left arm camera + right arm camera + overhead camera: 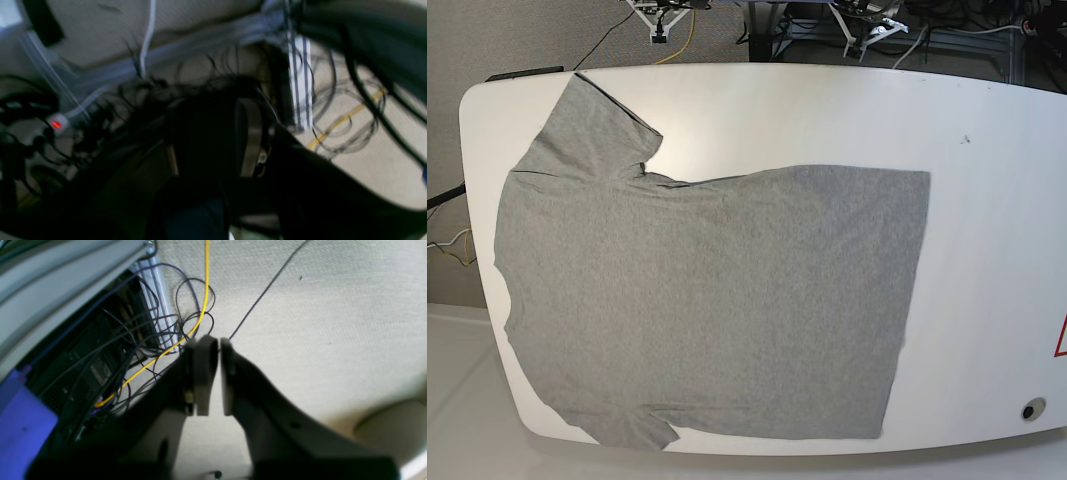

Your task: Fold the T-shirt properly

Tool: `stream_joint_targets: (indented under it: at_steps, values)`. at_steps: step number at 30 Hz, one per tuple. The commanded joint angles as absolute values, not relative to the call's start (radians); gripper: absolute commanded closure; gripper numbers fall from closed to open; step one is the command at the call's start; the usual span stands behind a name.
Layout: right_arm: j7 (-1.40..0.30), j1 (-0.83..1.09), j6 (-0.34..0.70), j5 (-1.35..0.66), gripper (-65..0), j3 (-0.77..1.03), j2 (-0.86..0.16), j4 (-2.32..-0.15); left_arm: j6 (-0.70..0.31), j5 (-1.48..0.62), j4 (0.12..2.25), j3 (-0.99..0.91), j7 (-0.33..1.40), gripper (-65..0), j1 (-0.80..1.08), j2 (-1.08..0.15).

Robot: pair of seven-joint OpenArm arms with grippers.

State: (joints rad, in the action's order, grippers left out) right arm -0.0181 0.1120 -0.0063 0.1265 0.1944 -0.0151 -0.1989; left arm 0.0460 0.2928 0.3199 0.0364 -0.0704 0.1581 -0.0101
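The heather-grey T-shirt [707, 300] lies spread flat on the white table [987, 200] in the base view. Its collar end is at the left, its hem at the right, and one sleeve reaches toward the far left corner. Both grippers show at the top edge of the base view. In the right wrist view my right gripper [219, 343] hangs over beige carpet, away from the shirt. Its fingers are almost together, with only a thin slit and nothing between them. The left wrist view is dark and blurred. One grey pad [248, 136] shows, and the gap of my left gripper is hidden.
Loose black cables and a yellow cable [200, 313] lie on the carpet beside dark equipment. A power strip with a red light [56, 124] sits among more cables. The table has a small round hole [1030, 410] near its front right edge.
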Motion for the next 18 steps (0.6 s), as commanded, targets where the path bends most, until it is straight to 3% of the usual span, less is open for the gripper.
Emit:
stream_joint_targets:
  at_steps: [1,6,8,16,18]
  values:
    - [0.001,0.139,-0.006,0.133,-15.2,0.194,-0.016,-0.215,0.051,0.298,0.357,0.036,-0.077,-21.4,0.199,-0.022]
    - [0.007,0.201,-0.006,0.133,-20.9,0.192,-0.027,-0.289,0.052,0.296,0.408,0.034,-0.071,-21.3,0.249,-0.045]
    - [0.001,0.297,-0.003,0.13,-22.3,0.189,-0.041,-0.416,0.051,0.272,0.469,0.035,-0.069,-21.5,0.325,-0.086]
    - [-0.008,0.457,0.001,0.129,-20.2,0.187,-0.057,-0.668,0.045,0.241,0.614,0.037,-0.081,-21.7,0.448,-0.137]
    - [-0.015,0.535,0.005,0.126,-18.8,0.183,-0.071,-0.803,0.038,0.21,0.731,0.041,-0.085,-21.7,0.509,-0.148]
